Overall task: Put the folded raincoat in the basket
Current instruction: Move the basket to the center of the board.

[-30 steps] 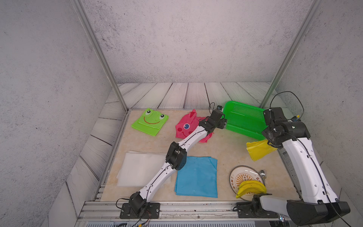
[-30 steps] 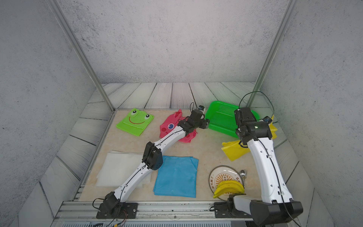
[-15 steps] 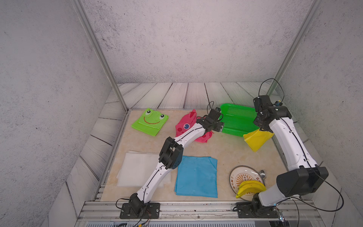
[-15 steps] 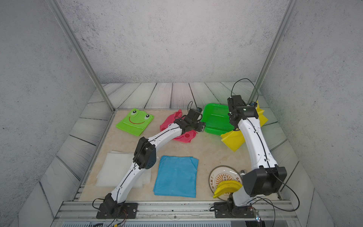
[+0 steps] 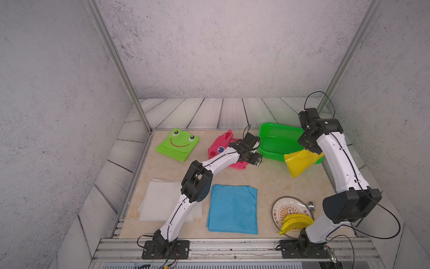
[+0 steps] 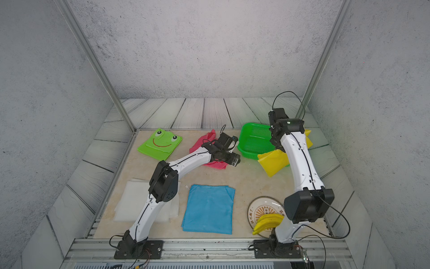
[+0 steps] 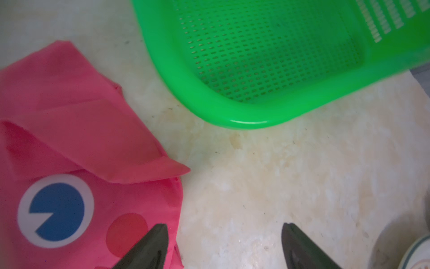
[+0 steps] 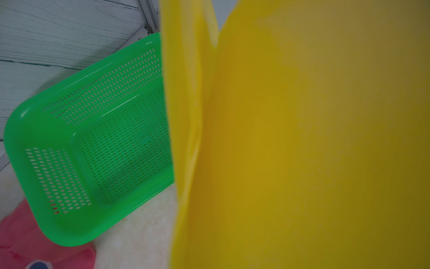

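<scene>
Raincoat [image 5: 300, 163] hangs pinched tight in my right gripper [image 5: 309, 149] just over the basket's [image 5: 274, 142] near rim, ready to drop in, while my left gripper [image 7: 223, 233] moves nearby, fingers [image 7: 149, 249] wide apart.

I've got the left arm [image 5: 216, 160] stretched forward and low, left gripper [image 7: 224, 235] spread wide, facing down. The right arm [image 5: 337, 158] stands tall, wrist bent over, right gripper [image 5: 310, 148] pinched on the raincoat [image 5: 300, 163].

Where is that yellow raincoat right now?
In both top views the yellow raincoat hangs from the right pincer, by the green basket's near right corner.
</scene>
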